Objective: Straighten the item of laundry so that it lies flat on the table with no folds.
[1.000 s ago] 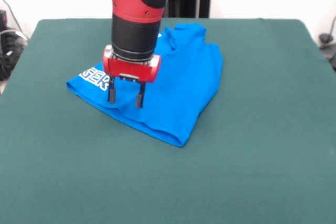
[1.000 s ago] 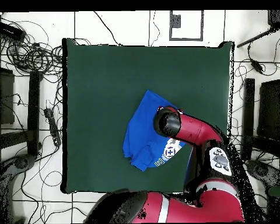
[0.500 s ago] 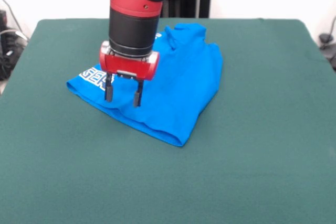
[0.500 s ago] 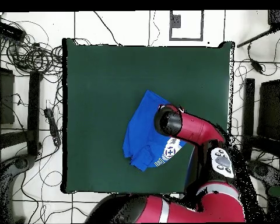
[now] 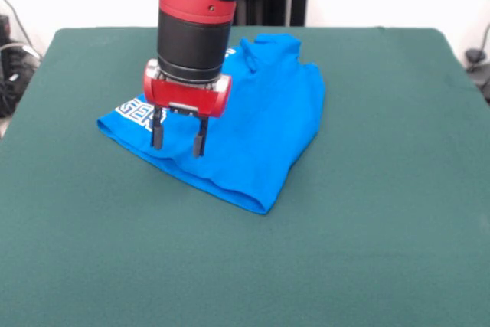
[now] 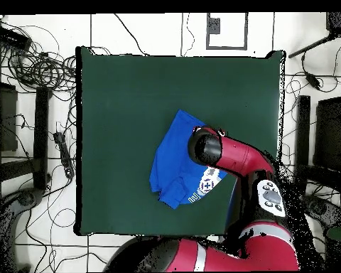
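The item of laundry (image 5: 260,124) is a bright blue T-shirt lying folded over itself on the green table (image 5: 367,212), with white block letters showing at its left corner. My gripper (image 5: 177,142) hangs open just above the shirt's left part, its two fingers pointing down with nothing between them. In the overhead view the shirt (image 6: 175,160) sits right of the table's (image 6: 131,99) middle, and the arm covers its right side and the gripper itself.
Bare green cloth stretches wide around the shirt on every side except behind it in the front view. Cables and stands (image 6: 38,71) lie on the floor beyond the table's edges.
The gripper has risen slightly and shifted a little to the left above the shirt. The shirt has kept its shape and place.
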Controlling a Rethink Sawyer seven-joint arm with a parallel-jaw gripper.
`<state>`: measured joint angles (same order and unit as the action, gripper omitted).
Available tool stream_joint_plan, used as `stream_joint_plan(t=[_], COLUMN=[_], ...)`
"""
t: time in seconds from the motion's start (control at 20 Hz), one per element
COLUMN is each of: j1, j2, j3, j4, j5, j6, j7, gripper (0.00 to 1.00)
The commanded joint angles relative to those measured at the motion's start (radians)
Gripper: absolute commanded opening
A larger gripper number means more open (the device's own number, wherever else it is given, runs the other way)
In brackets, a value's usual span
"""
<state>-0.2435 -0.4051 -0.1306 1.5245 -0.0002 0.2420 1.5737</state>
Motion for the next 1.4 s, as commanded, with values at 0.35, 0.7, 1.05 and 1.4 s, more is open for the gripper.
stream_joint_plan(t=[0.35,0.7,1.05,1.4], j1=[0.0,-0.004,-0.001,-0.008], j2=[0.059,0.059,0.06,0.063], j3=[0.07,0.073,0.07,0.078], j4=[-0.02,-0.017,-0.02,-0.018], j5=[0.024,0.021,0.021,0.021], j6=[0.061,0.047,0.056,0.047], j7=[0.148,0.149,0.148,0.147], gripper=[1.0,1.0,1.0,1.0])
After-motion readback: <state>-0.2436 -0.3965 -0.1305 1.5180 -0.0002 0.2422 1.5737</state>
